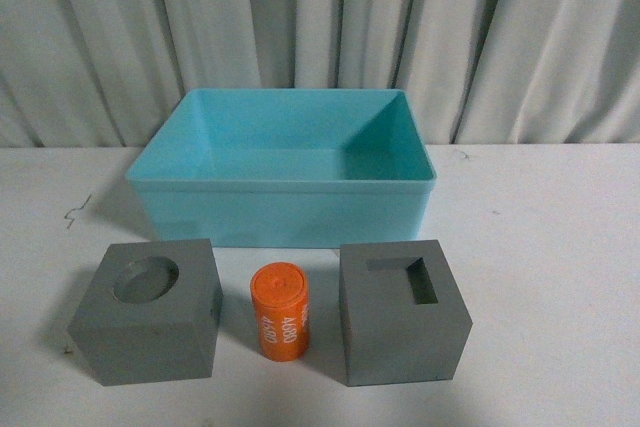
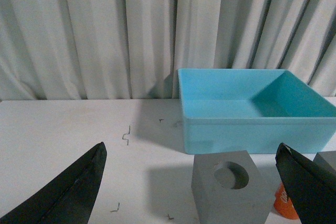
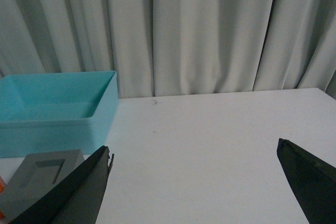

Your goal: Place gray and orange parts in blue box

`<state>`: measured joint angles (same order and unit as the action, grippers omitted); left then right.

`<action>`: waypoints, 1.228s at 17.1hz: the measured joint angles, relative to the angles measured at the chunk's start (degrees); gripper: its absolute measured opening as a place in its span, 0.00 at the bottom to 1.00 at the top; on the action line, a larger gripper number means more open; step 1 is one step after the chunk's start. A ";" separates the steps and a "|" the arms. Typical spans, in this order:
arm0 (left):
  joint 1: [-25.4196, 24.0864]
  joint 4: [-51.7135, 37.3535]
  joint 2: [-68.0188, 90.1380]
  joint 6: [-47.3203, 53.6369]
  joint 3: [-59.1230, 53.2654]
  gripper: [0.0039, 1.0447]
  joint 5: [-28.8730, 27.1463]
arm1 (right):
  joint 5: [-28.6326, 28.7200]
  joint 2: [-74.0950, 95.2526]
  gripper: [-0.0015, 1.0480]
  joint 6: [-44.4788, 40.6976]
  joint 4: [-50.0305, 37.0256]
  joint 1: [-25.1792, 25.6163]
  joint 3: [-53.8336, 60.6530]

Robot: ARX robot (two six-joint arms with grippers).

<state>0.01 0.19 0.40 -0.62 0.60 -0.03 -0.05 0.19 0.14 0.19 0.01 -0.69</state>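
The blue box (image 1: 280,209) stands empty at the middle back of the white table. In front of it sit a gray cube with a round recess (image 1: 150,312), an orange cylinder with white print (image 1: 279,310) and a gray cube with a rectangular slot (image 1: 402,312). Neither arm shows in the front view. My left gripper (image 2: 190,153) is open, and the round-recess cube (image 2: 228,192) lies between its fingers, with the blue box (image 2: 252,121) beyond. My right gripper (image 3: 193,150) is open over bare table; the slotted cube (image 3: 39,174) and the blue box (image 3: 52,124) lie off to one side.
A pleated grey curtain (image 1: 320,27) closes off the back of the table. Small dark scratch marks (image 1: 78,209) dot the tabletop left of the box. White table surface (image 1: 540,247) stretches to the right of the box and cubes.
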 joint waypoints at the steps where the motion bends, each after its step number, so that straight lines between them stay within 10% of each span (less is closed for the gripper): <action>1: 0.00 0.00 0.00 0.00 0.02 0.94 0.00 | 0.00 0.02 0.94 0.00 0.00 0.00 0.00; 21: 0.00 0.00 0.00 0.00 0.00 0.94 0.00 | 0.00 0.02 0.94 0.00 0.00 0.00 0.00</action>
<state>0.01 0.19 0.40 -0.62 0.60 -0.03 -0.05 0.21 0.14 0.19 0.01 -0.69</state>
